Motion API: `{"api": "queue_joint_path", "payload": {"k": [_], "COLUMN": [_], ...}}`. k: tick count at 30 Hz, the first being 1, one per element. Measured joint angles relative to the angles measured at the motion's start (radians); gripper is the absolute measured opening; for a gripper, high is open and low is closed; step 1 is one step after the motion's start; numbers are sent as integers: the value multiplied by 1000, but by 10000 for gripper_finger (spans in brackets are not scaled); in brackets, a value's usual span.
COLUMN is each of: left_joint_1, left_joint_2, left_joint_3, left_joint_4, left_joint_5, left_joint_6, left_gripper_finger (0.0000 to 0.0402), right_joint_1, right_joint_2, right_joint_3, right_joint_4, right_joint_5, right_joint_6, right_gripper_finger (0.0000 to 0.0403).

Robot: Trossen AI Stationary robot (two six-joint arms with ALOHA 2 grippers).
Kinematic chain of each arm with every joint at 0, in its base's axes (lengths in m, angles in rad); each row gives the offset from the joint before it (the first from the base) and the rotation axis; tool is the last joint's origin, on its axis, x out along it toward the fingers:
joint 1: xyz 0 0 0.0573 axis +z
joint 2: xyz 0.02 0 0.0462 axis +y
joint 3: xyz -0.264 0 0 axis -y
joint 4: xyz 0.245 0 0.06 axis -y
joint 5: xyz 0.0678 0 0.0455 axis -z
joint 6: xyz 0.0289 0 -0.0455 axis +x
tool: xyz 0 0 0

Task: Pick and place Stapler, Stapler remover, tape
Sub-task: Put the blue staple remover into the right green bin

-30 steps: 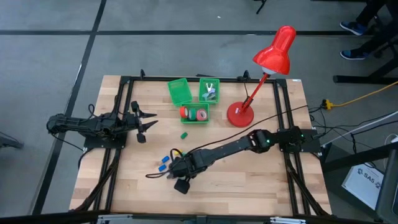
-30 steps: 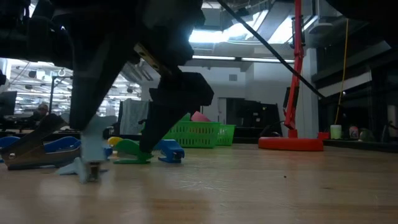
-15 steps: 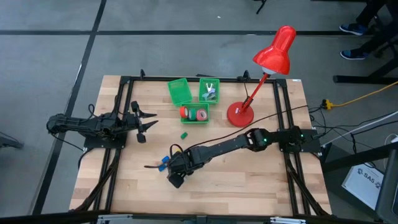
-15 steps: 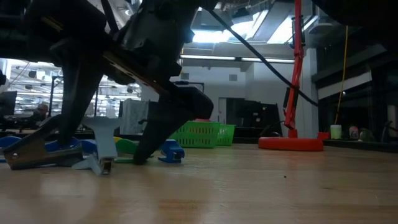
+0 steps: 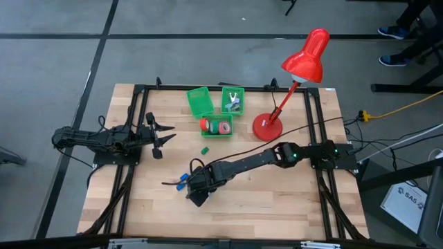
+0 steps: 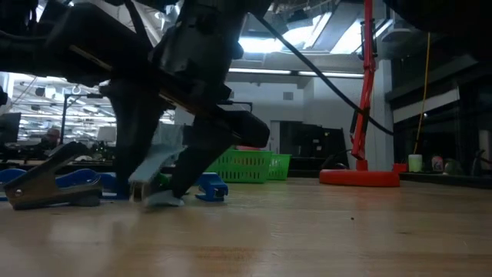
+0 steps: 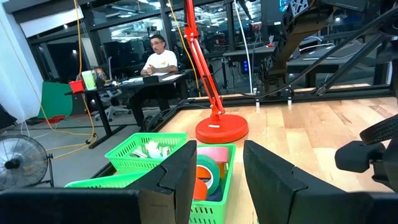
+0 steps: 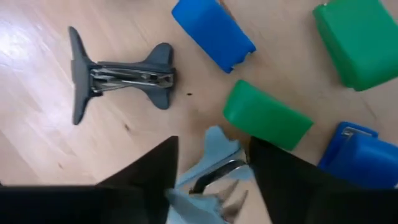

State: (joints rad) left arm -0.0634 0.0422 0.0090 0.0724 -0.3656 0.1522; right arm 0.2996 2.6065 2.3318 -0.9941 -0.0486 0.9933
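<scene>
Since the earlier frame, the pale staple remover [image 8: 208,163] has been tilted, grasped by the right gripper [image 8: 211,174]. The left gripper [image 7: 217,168] is held released. Writing can be read on the white box at the right.

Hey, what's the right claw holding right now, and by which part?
The right claw grips a pale grey-teal staple remover across its body, tilted, low over the table. The left claw holds nothing.

A red desk lamp [image 5: 302,69] with a round base is seen at the far right of the pale wooden surface [image 5: 277,200]. Three green plastic baskets [image 5: 199,102] are grouped at the far middle. A seated person [image 7: 155,62] is glimpsed beyond.
</scene>
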Motion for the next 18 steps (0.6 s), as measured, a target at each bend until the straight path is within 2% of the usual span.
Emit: {"api": "queue_joint_path", "payload": {"k": [5, 8, 11, 18], "left_joint_1": [0, 0, 0, 0], "left_joint_2": [0, 0, 0, 0], "left_joint_3": [0, 0, 0, 0], "left_joint_4": [0, 0, -1, -1], "left_joint_5": [0, 0, 0, 0], "left_joint_6": [0, 0, 0, 0], "left_gripper_finger": [128, 127, 127, 128], "right_joint_1": [-3, -8, -17, -30], "right_joint_2": [0, 0, 2, -1], "right_joint_3": [-1, 7, 11, 11], "right_joint_4": [-4, -1, -1, -11], "right_joint_5": [0, 1, 11, -19], "right_joint_6": [-79, -171, -261, -322], "right_gripper_finger": [133, 112, 114, 169]}}
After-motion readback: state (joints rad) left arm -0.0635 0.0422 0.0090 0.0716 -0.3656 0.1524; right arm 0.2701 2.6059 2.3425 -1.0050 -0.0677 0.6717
